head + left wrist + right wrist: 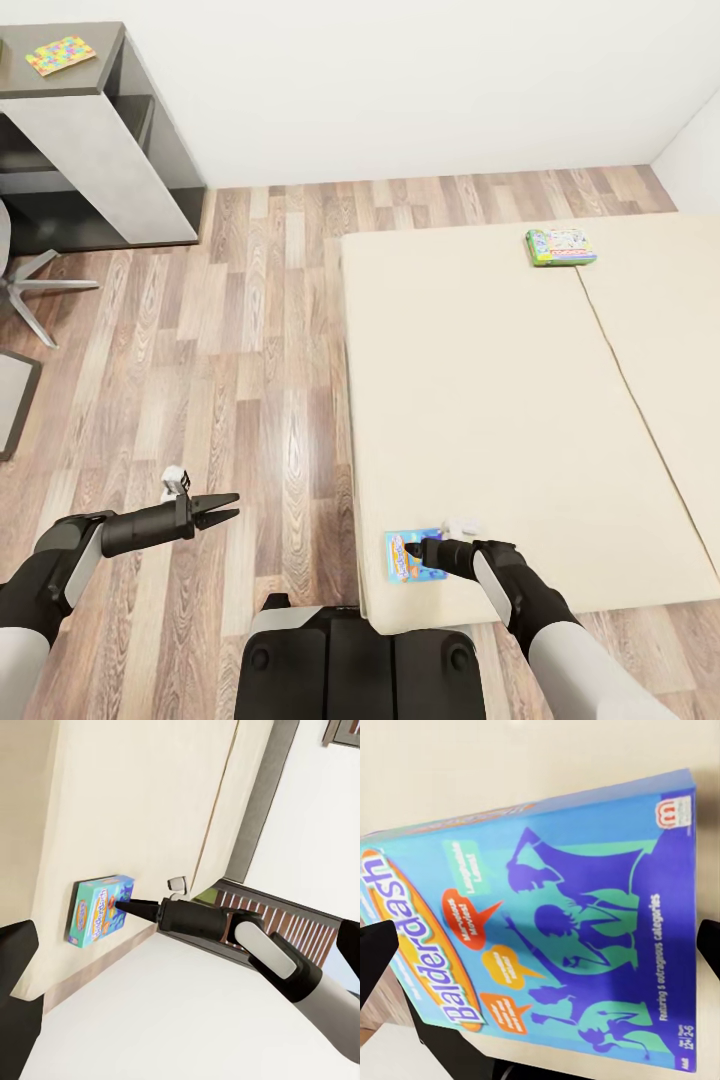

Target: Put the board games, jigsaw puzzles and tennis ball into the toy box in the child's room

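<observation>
Currently the first pickup is judged underway: the blue board game (410,557), lying at the bed's (480,400) near corner, is straddled by the right gripper's (416,551) parted fingers; closing is needed next.

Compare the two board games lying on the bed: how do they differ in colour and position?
The blue board game lies at the bed's near corner, under the right gripper; the pale green board game lies near the far edge, away from both grippers. The blue board game's cover shows dark figures and the name Balderdash; the green one's print is too small to read. Both lie flat.
</observation>
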Robot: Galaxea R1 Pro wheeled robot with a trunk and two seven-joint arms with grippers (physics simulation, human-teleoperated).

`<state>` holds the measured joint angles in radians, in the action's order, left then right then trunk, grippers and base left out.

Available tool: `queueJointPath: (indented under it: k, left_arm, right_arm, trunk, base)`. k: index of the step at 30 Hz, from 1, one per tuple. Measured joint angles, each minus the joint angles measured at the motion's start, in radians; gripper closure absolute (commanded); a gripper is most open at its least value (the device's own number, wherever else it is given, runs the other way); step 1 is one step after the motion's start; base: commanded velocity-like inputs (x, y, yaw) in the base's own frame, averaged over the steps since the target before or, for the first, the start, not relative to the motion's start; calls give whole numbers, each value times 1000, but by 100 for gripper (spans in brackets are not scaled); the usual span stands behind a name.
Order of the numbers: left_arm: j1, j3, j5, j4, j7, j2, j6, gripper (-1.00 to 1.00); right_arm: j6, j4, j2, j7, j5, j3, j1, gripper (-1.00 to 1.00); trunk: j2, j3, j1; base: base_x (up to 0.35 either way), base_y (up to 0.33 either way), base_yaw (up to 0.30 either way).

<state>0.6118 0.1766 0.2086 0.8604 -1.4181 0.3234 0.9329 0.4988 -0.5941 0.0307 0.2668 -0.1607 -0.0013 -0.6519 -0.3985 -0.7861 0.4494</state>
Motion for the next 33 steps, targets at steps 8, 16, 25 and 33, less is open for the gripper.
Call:
queueJointPath:
  k: [8, 16, 25, 33]
  left_arm:
    - [0, 0, 0, 0, 0, 0, 0, -100]
    - [0, 0, 0, 0, 0, 0, 0, -100]
    - [0, 0, 0, 0, 0, 0, 0, -100]
    - [0, 0, 0, 0, 0, 0, 0, -100]
  right_arm:
    - [-1, -1, 0, 0, 0, 0, 0, -100]
    - [-2, -1, 0, 0, 0, 0, 0, -100]
    - [-2, -1, 0, 0, 0, 0, 0, -100]
    - [-2, -1, 0, 0, 0, 0, 0, -100]
  trunk:
    - [0, 0, 0]
    - [0, 0, 0]
    - [0, 0, 0]
    - [0, 0, 0]
  base:
    - [0, 0, 0]
    - [0, 0, 0]
    - [0, 0, 0]
    - [0, 0, 0]
